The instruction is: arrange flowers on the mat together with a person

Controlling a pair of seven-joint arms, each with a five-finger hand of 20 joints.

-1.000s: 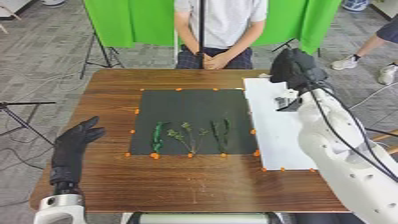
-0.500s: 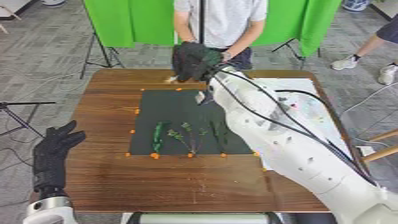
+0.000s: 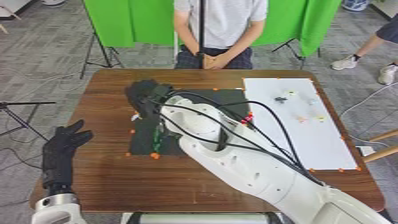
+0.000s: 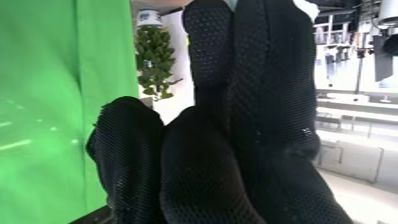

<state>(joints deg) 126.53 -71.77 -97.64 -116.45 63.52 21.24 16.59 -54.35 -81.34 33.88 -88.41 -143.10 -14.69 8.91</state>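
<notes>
Flowers [image 3: 321, 119] sit toward the right side of the brown counter [image 3: 115, 185]. At the counter's left edge, near its near corner, hangs the left hand [image 3: 60, 155], fingers relaxed and thumb apart. Over the far left corner of the dark mat [image 3: 142, 149] is the right hand [image 3: 145, 95]; whether it grips anything, I cannot tell. A green stem [image 3: 158, 140] lies on the mat's left part, a red bloom [image 3: 247, 118] by its right edge. Along the counter's right edge, a white sheet [image 3: 306, 150] carries several small, scattered blooms.
</notes>
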